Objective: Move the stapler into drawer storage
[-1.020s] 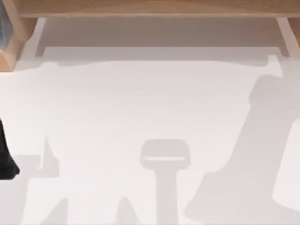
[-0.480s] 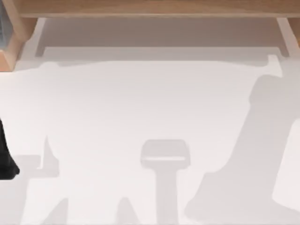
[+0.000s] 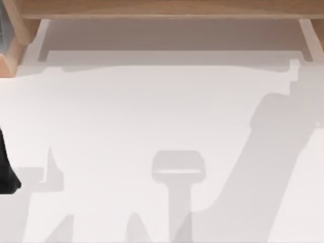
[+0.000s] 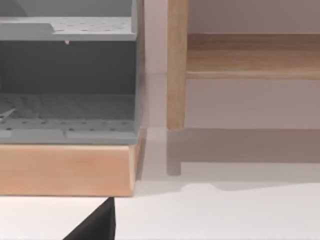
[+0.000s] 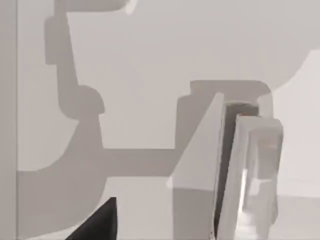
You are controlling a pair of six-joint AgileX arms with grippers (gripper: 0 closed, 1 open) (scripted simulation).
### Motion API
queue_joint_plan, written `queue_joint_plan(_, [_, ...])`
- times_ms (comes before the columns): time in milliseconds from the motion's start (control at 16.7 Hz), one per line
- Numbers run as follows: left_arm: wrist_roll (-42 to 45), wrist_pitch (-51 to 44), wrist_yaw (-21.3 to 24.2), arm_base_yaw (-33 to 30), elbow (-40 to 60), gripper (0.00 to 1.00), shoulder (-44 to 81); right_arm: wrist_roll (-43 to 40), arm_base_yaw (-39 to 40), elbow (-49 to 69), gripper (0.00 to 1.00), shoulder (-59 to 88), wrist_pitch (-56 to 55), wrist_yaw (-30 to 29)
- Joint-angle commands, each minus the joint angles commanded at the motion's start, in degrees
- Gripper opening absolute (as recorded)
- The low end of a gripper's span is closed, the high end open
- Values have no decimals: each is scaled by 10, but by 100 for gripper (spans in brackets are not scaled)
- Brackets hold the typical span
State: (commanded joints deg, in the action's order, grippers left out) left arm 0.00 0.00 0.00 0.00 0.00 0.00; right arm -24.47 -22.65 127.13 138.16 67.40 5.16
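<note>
**Right gripper and stapler.** In the right wrist view a black tip of the right gripper sat near the slim white to light-grey stapler, apart from it. Whether this gripper was apart or together could not be told. The stapler rested on the plain white desk, not gripped and not in any drawer. The camera's aim at the stapler suggested an approach for pickup.

**Left gripper.** Its black tip hung over the desk, facing the grey perforated drawer unit on its light wooden base, beside a light wooden post. Its state could likewise not be told. The arm was probably parked there or waiting to work the drawer.

**Views compared.** The top view gave the black left arm at the desk's left edge and the long wooden shelf frame at the far side. The wrist views supplied the stapler and the drawer interior.
</note>
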Motion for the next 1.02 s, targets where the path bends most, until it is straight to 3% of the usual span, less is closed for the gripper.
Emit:
queue_joint_plan(300, [0,0,0,0,0,100,0,-109,-35,-178,100,-132,-266,91])
queue_joint_plan(1020, [0,0,0,0,0,100,0,-456,-237,-696,100,-351,-1102,296])
